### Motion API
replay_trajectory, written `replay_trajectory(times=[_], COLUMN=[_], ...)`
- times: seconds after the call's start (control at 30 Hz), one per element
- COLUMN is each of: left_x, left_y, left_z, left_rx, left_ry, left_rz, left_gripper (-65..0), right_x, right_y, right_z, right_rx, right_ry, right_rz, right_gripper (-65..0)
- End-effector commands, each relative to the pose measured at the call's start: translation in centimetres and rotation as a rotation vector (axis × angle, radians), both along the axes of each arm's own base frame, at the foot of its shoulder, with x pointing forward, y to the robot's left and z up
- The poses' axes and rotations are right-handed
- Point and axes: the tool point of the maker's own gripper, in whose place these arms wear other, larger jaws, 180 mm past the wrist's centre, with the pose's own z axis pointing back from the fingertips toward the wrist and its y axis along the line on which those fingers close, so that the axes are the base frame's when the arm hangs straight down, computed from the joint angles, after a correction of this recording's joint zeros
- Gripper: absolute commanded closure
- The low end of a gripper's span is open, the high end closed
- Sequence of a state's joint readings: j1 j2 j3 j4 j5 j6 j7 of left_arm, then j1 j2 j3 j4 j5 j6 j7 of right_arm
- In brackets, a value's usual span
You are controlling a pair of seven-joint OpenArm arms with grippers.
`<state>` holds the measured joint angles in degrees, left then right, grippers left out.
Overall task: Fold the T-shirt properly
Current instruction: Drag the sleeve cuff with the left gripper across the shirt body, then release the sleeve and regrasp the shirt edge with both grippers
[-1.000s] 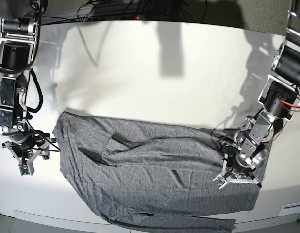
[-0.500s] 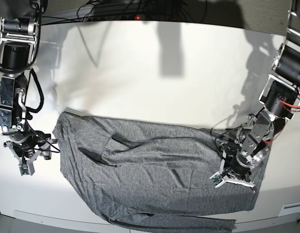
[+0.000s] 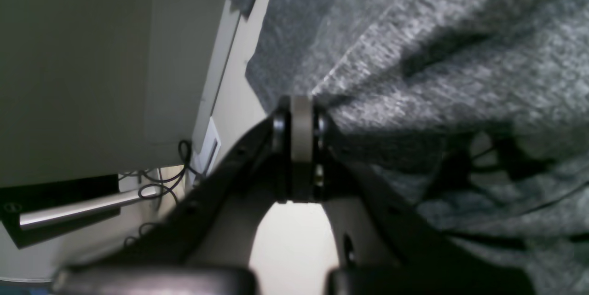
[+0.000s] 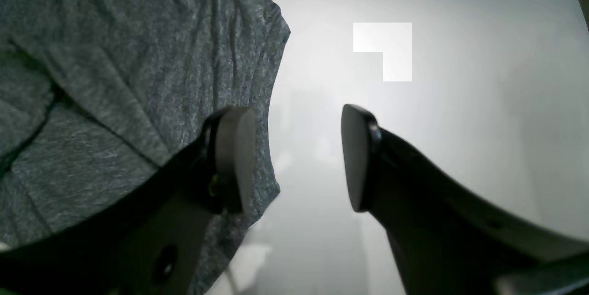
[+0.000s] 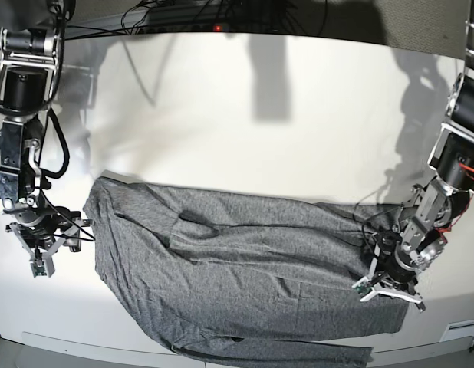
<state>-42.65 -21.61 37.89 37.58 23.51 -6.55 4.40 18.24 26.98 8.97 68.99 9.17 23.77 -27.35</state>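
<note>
Across the counter [image 5: 298, 115], T-shirt [image 5: 245, 268] stretched lengthwise between tools: left tool [image 5: 390, 287] clenched on its end, right tool [image 5: 44, 257] released just beside the other.

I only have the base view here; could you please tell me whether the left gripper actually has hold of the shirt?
Observer: Yes. In the left wrist view the left gripper is shut, its tips pinching a ridge of the T-shirt, and the fabric tents up toward them.
Operator: Thank you. Is the right gripper open?
Observer: It is. The right wrist view shows the right gripper with its jaws wide apart, holding nothing.
Operator: Where does it sit relative to the shirt?
Observer: One of its fingers hangs over the shirt's edge, and the other is over the bare table.
</note>
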Motion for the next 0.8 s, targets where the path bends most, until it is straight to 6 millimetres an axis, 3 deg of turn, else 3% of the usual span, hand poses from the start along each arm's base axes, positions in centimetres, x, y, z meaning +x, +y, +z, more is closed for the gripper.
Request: replay_trajectory(times=[0.0,0.43,0.67,0.77], left_x=[1.4,1.2,1.1,1.1], left_y=[0.2,-1.1,-4.3,-4.7], left_z=[2.6,2.5,4.3,4.5], left_rx=[-0.011,-0.052,-0.137,-0.147], left_ry=[-0.067,-0.083,-0.173,-0.183], left_rz=[-0.003,-0.051,-0.216,-0.236], left_gripper=[0.0,0.0,-1.8,-1.8], right_x=[1.1,1.1,1.1,1.0], right_y=[-0.7,-0.8,-0.7,-0.8], right_z=[2.5,2.5,2.5,2.4], right_rx=[-0.016,-0.017,-0.016,-0.016], right_ry=[-0.066,-0.063,-0.063,-0.057], right_rz=[-0.005,-0.005,-0.006,-0.007], right_gripper=[-30.4,-30.4,-30.4,-30.4])
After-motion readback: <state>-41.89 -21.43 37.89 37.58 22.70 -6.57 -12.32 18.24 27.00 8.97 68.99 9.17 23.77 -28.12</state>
